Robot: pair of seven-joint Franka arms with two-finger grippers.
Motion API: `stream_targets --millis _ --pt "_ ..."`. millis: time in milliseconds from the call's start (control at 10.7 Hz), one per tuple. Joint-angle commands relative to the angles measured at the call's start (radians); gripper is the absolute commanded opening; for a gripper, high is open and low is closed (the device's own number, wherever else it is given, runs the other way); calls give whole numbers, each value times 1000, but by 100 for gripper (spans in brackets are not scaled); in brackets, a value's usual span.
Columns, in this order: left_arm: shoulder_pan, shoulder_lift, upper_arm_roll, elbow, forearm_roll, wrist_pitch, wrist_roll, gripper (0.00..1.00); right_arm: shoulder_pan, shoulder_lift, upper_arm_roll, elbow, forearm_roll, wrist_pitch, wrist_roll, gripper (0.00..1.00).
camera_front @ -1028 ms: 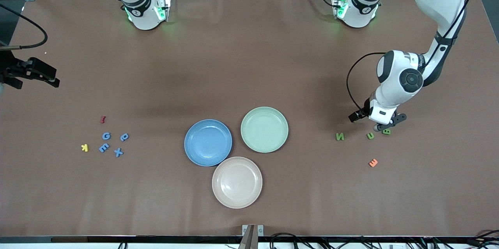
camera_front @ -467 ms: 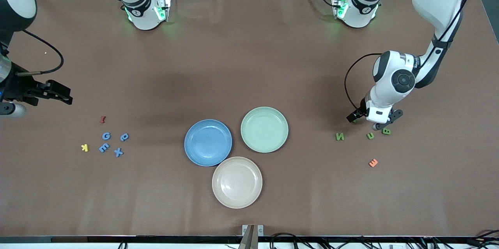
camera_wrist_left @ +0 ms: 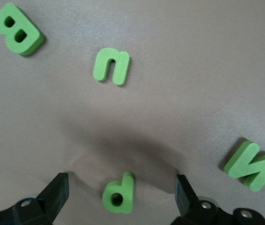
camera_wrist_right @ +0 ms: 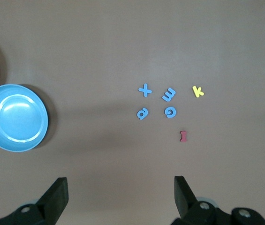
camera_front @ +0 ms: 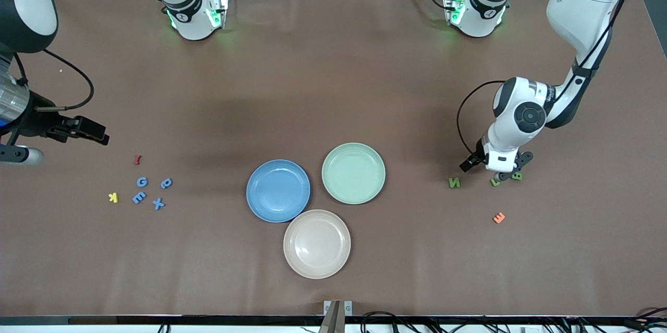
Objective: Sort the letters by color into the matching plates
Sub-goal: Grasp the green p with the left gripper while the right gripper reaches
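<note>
Four green letters lie toward the left arm's end: B (camera_wrist_left: 18, 29), U (camera_wrist_left: 112, 67), N (camera_wrist_left: 253, 165) and P (camera_wrist_left: 119, 194). My left gripper (camera_wrist_left: 120, 197) hangs low over them, open, with the P lying between its fingers, untouched. In the front view it hides the P and part of the U (camera_front: 493, 182). Blue letters X (camera_wrist_right: 144, 90), E (camera_wrist_right: 169, 94), P (camera_wrist_right: 142, 113) and G (camera_wrist_right: 170, 112) lie toward the right arm's end. My right gripper (camera_wrist_right: 119, 199) is open and empty, high over bare table beside them. The blue plate (camera_front: 278, 190) and the green plate (camera_front: 353, 173) hold nothing.
A beige-pink plate (camera_front: 317, 243) touches the blue plate, nearer the front camera. A yellow K (camera_front: 113, 197) and a red I (camera_front: 137, 159) lie by the blue letters. An orange E (camera_front: 499, 217) lies nearer the camera than the green letters.
My left gripper has shifted over the green letters toward the N and now covers part of the U. The right arm has swung in from the table's end toward the blue letters.
</note>
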Motion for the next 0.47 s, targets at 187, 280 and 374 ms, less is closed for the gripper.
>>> stream_targets --millis 187,280,374 --pt "-16 30 -2 32 40 7 -46 100 -12 21 12 -39 60 63 356 100" --pt "-13 24 -3 27 42 5 -45 100 -14 24 12 -49 60 77 398 100" --pt "-13 23 -2 22 43 5 -42 100 -17 35 12 -52 60 80 430 100"
